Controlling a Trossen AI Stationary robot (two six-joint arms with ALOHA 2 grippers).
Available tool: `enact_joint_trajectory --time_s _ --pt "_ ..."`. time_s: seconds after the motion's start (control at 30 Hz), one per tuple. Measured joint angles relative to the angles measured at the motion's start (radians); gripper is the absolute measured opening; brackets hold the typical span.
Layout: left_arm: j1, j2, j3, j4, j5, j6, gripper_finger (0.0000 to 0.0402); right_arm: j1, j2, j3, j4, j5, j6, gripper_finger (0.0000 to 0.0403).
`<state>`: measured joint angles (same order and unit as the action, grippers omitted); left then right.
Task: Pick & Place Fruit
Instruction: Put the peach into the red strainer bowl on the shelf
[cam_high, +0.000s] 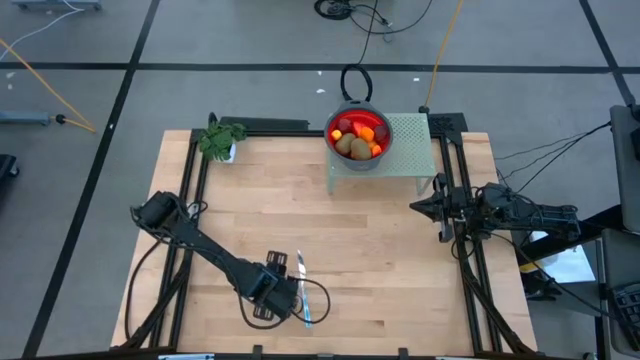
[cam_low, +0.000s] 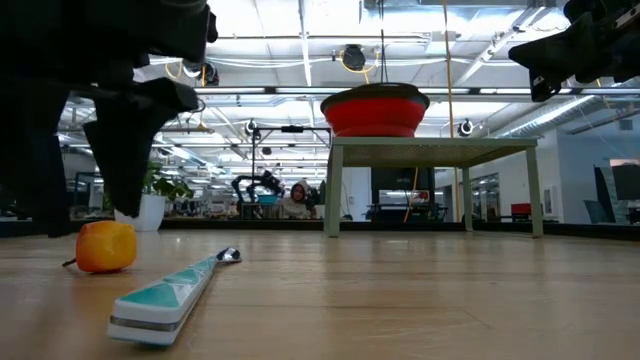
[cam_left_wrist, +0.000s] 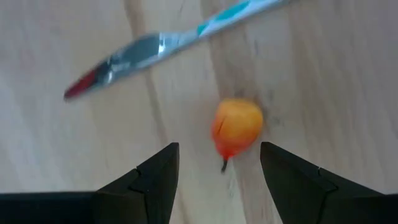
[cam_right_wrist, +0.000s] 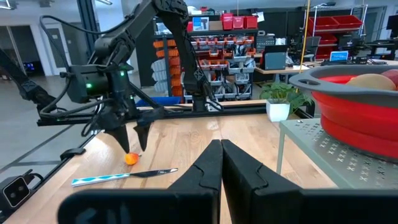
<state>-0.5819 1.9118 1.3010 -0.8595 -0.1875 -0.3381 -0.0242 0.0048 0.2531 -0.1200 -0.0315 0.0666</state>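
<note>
The wooden table (cam_high: 330, 240) carries a green perforated stand (cam_high: 410, 150) at its far edge, holding a red bowl (cam_high: 357, 135) of fruit (cam_high: 352, 144). The left gripper (cam_left_wrist: 219, 171) hangs near the front edge, fingers spread and empty, over a small orange fruit (cam_left_wrist: 236, 127). A knife (cam_low: 170, 290) lies just beside it. The right gripper (cam_right_wrist: 221, 155) waits at the right edge, closed on nothing.

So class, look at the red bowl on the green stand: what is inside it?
The red bowl holds piled fruit: olive-brown ovals, orange bits and red pieces on top. Anything under that top layer, and the bowl's bottom, is covered.
</note>
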Motion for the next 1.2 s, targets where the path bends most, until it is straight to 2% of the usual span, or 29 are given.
enact_joint_trajectory --time_s 0.37,0.63,1.0,1.2 --pt "0.027 0.000 -0.063 0.153 -0.024 0.073 0.0225 0.000 0.000 0.000 0.000 0.000 0.006 0.0000" --pt "0.061 0.000 -0.071 0.163 0.012 0.103 0.0225 0.000 0.000 0.000 0.000 0.002 0.030 0.0000" --pt "0.079 0.000 -0.083 0.170 0.036 -0.046 0.0225 0.000 0.000 0.000 0.000 0.002 0.030 0.0000" --pt "0.079 -0.003 -0.113 0.211 0.084 -0.127 0.0225 0.000 0.000 0.000 0.000 0.003 0.030 0.0000"
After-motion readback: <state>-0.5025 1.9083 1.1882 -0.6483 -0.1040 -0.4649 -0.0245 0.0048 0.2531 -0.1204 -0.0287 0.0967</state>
